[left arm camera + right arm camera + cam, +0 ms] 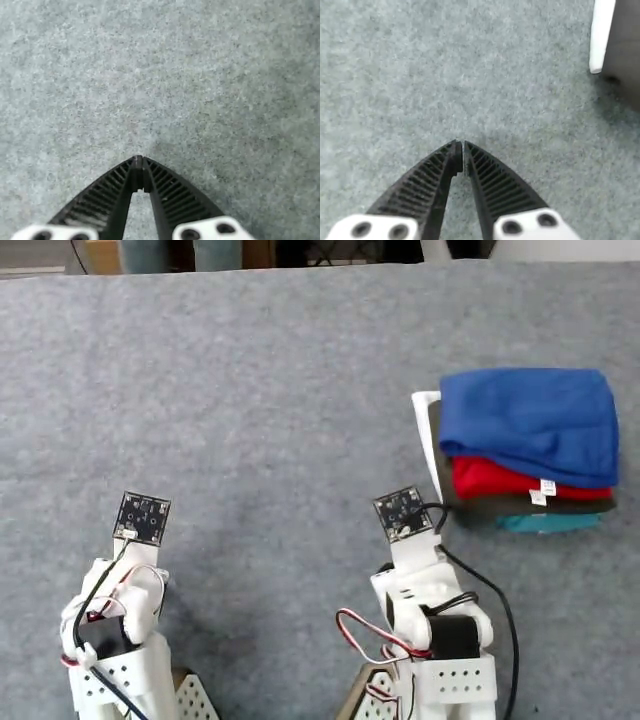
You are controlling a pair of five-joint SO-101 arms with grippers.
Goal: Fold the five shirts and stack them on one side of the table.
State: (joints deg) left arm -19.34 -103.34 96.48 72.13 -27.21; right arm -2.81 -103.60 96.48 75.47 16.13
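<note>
A stack of folded shirts [525, 445] lies at the right side of the table: blue on top [530, 420], red below it [500, 480], then a dark one, a teal one [550, 523] and a white edge [428, 435]. The white edge [600, 35] and the dark shirt [625, 45] appear in the right wrist view. My right arm [405, 515] is drawn back just left of the stack, its gripper [459, 146] shut and empty over the carpet. My left arm [142, 518] is drawn back at the near left, its gripper [138, 161] shut on nothing.
Grey carpet [250, 390] covers the whole table. Beyond the far edge [300, 265] stand furniture legs and a wooden piece. Both arm bases sit at the near edge.
</note>
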